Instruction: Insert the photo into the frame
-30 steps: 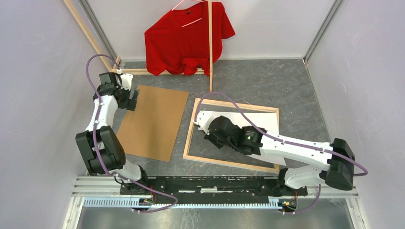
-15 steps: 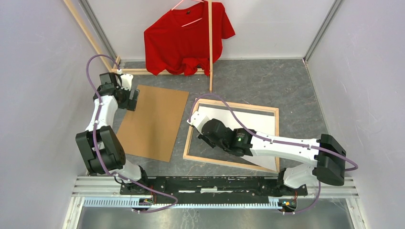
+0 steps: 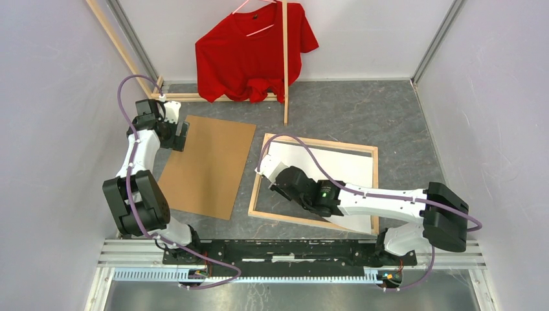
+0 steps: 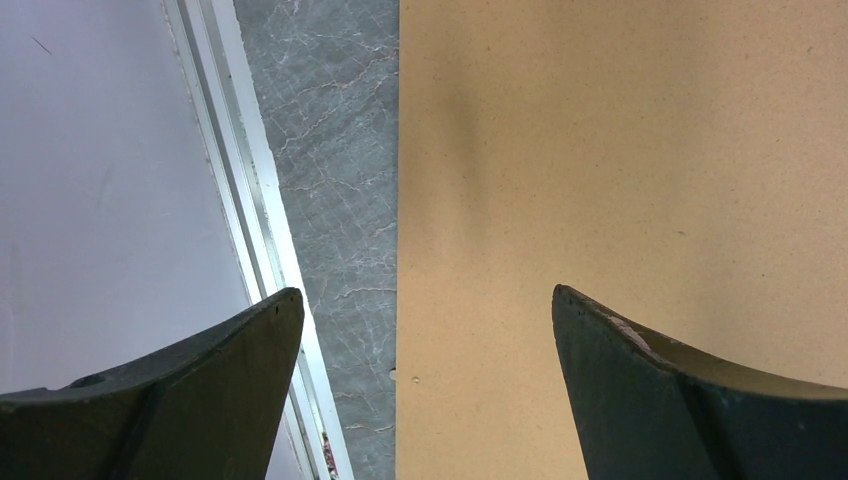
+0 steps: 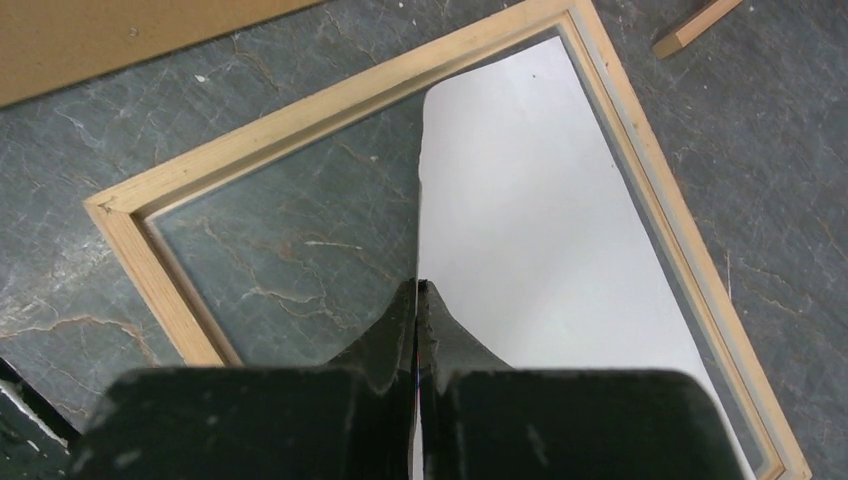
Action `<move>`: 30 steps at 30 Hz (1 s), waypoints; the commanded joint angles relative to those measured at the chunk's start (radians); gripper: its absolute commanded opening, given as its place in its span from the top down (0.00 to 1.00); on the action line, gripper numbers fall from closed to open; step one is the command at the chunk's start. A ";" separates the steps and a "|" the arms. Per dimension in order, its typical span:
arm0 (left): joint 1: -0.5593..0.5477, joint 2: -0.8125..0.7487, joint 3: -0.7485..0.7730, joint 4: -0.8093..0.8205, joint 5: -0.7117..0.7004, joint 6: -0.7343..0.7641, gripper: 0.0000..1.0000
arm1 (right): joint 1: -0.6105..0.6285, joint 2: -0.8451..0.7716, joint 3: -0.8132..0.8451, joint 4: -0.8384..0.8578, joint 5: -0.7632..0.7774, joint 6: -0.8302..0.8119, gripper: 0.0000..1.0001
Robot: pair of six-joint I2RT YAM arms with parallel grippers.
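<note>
The photo (image 3: pixel 336 168) lies white back up inside the frame (image 3: pixel 255 188), crowded toward its right and far sides and skewed. Its near right corner seems to ride over the near rail rather than sit inside. Through the left part of the opening I see only bare table (image 3: pixel 388 116).

My right gripper (image 5: pixel 416 290) has its jaws clenched on the photo's left edge, low over the frame's left half. That pinch is thin. If I drag too hard, I judge the paper could crease or tear, or slip free. The overhanging corner could catch on the rail and buckle the sheet. Nothing pins the frame, so it may slide along with the photo.

The left gripper (image 4: pixel 425 291) is well away at the far left, jaws released, hovering over the left edge of the cardboard sheet (image 3: pixel 207 165) and holding nothing. The cardboard lies just left of the frame. A rack pole (image 3: pixel 285 65) comes down near the frame's far left corner, with a red T-shirt (image 3: pixel 252 52) hanging behind it.
</note>
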 commanded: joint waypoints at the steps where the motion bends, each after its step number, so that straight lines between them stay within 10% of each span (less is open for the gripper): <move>1: 0.003 0.007 0.002 0.019 -0.013 -0.006 0.00 | 0.005 0.018 0.003 0.129 0.026 -0.037 1.00; 30: 0.002 0.010 -0.001 0.011 0.003 -0.003 0.00 | 0.002 0.005 -0.091 0.193 0.017 -0.048 0.99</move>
